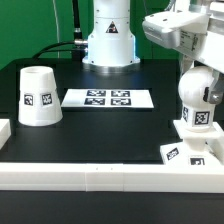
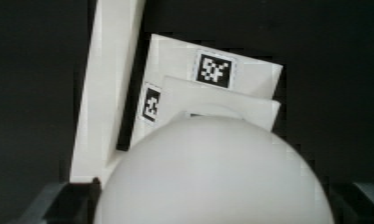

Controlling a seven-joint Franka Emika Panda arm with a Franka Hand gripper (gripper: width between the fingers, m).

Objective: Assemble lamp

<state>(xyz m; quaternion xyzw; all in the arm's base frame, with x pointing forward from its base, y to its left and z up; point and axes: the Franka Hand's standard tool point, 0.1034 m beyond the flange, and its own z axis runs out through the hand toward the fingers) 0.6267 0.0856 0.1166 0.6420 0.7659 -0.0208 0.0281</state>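
Gripper (image 1: 198, 70) grasps bulb (image 1: 197, 100) upon base (image 1: 186, 148); seating apparently unfinished. Shade (image 1: 39, 97) stands well apart: 1 of 3 parts left to fit.

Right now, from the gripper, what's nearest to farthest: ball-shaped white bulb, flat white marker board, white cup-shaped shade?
1. Ball-shaped white bulb, in the gripper.
2. Flat white marker board, table middle.
3. White cup-shaped shade, exterior view's left.
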